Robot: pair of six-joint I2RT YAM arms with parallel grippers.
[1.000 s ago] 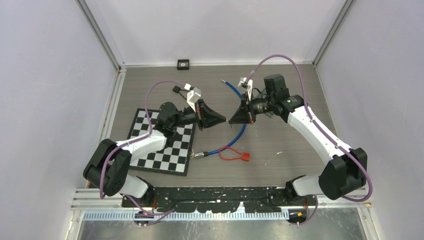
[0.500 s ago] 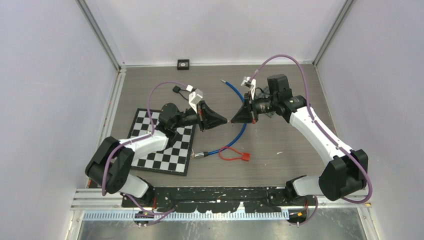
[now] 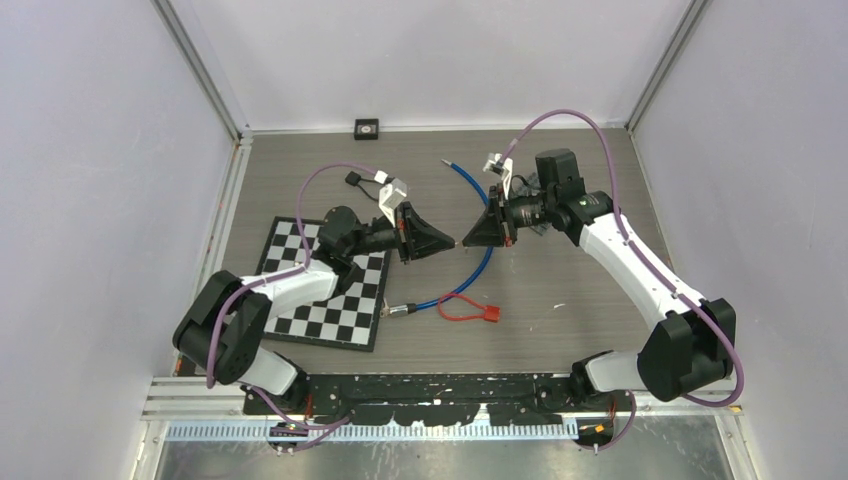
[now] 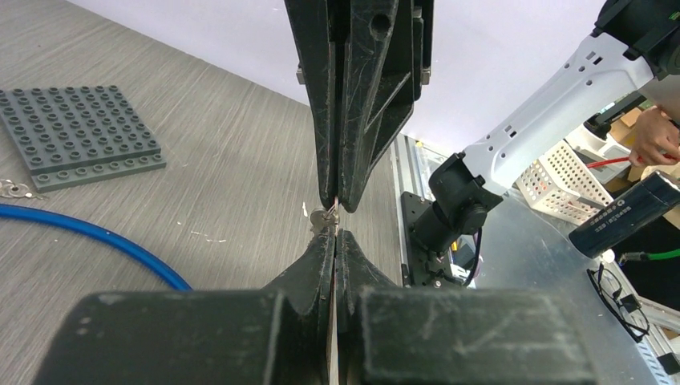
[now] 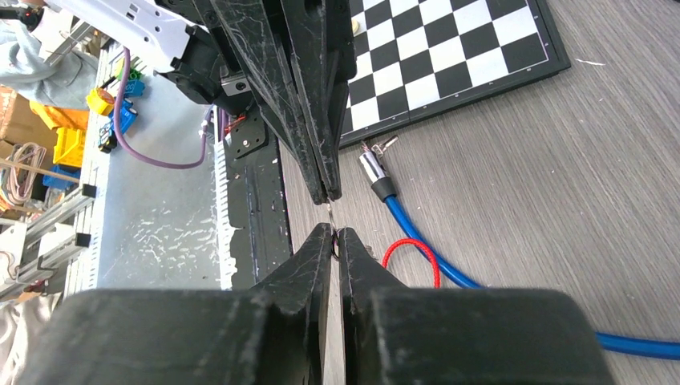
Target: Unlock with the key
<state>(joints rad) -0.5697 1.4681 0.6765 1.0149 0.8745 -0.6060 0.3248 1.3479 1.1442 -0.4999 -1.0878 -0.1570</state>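
My two grippers meet tip to tip above the middle of the table. The left gripper (image 3: pixel 452 243) is shut, and the small silver key (image 4: pixel 322 220) sticks out of its tips (image 4: pixel 335 233). The right gripper (image 3: pixel 464 242) faces it. Its jaws stand a narrow crack apart, and the key's ring end (image 5: pixel 329 215) sits between its tips (image 5: pixel 334 233). The lock is a blue cable (image 3: pixel 470 185) lying on the table below them. Its metal end (image 5: pixel 375 172) rests near the chessboard.
A chessboard (image 3: pixel 330 290) lies under the left arm. A red cord loop (image 3: pixel 470 310) sits beside the cable's metal end. A grey studded plate (image 4: pixel 84 132) lies farther back, and a small black box (image 3: pixel 367 127) stands at the back wall.
The left gripper's tip still meets the right gripper's tip. The right arm has shifted slightly. The last half second shows almost no motion.
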